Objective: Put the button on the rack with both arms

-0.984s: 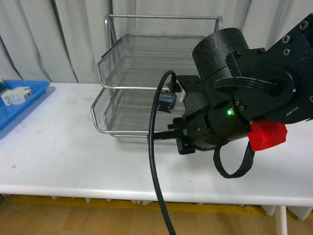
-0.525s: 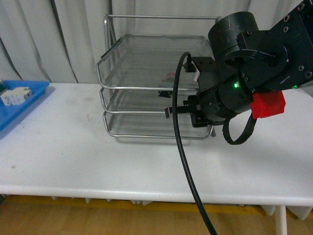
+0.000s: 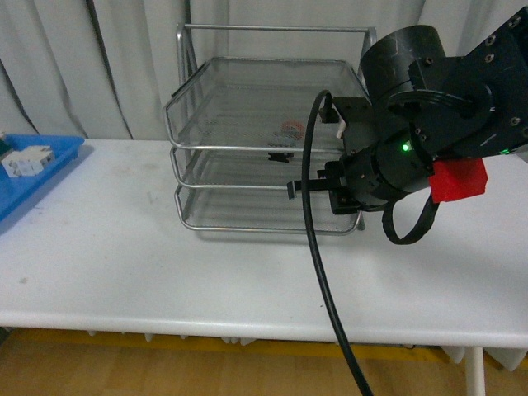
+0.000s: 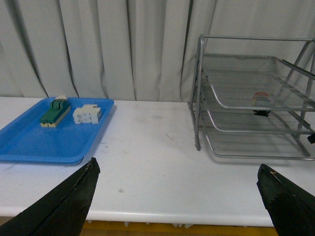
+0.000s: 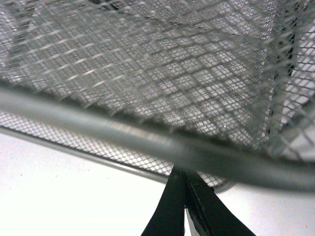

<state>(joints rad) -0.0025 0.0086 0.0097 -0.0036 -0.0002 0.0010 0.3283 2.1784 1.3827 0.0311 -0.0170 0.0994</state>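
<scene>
The button [image 3: 283,136], red cap on a dark body, lies inside the silver wire rack [image 3: 247,148], seen through the mesh in its upper part; I cannot tell which tier. It also shows in the left wrist view [image 4: 261,101], inside the rack [image 4: 199,98]. My right gripper [image 3: 290,188] is shut and empty, its tips at the rack's front right. In the right wrist view its closed tips [image 5: 184,173] sit just under a rack rim [image 5: 147,140]. My left gripper [image 4: 177,171] is open and empty, well above the table, facing the rack and tray.
A blue tray [image 4: 49,142] at the table's left holds a green-and-cream strip [image 4: 54,112] and a white block [image 4: 87,114]; it shows at the left edge of the front view [image 3: 49,157]. The right arm's thick cable [image 3: 318,247] hangs before the table edge.
The right gripper, already shut, pushed the rack's pulled-out tray back in. The button now rests in the rack.
</scene>
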